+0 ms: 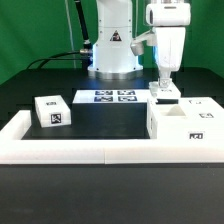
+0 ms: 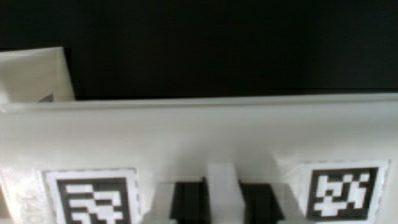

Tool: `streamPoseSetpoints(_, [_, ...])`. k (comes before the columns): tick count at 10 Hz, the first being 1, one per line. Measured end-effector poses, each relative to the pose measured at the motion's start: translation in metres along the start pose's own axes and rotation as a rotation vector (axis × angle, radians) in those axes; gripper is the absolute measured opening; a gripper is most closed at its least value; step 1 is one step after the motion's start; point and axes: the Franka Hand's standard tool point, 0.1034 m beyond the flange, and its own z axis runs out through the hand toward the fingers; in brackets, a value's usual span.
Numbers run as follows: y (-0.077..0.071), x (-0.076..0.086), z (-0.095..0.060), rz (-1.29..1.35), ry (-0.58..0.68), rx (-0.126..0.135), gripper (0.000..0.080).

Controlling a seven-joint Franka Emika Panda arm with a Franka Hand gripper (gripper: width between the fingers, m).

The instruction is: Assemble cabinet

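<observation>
Found the gripper (image 1: 164, 82) pointing straight down, tips at a low flat tagged panel (image 1: 166, 94) directly beneath. Placed the cabinet (image 1: 186, 123), a big white tagged box, just beside and below the gripper, on the camera side in the exterior view. Could not make out contact or gap between box and panel. Noted a small tagged block (image 1: 52, 113) well apart from the gripper toward the exterior view's left, with the marker board (image 1: 113, 97) between block and gripper.

Judged the step to be bringing the held panel over for fitting to the cabinet. Called for keeping the grip centred between the two tags seen in the wrist view, fingers (image 2: 189, 200) square to the edge, to avoid twist on lifting. Called also for a firm hold against likely slip on smooth plastic. Called then for a straight rise before any sideways move, given the cabinet wall so near the gripper.

Judged the gripper closed on the panel: saw only two dark pads set narrowly, a white strip between, clamped. Lost the fingertips in blur in the exterior view. Found the wrist view soft, with both tags cut off at the frame edge. Could not assign the white face there to panel or cabinet for certain. Saw nothing of the cabinet's far faces.
</observation>
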Motion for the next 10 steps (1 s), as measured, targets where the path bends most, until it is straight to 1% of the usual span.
streamPoseSetpoints(3, [0.0056, -0.004, 0.0026, -0.007, -0.004, 0.009, 0.007])
streamPoseSetpoints(10, [0.0037, -0.0057, 0.0099, -0.001, -0.002, 0.023, 0.007])
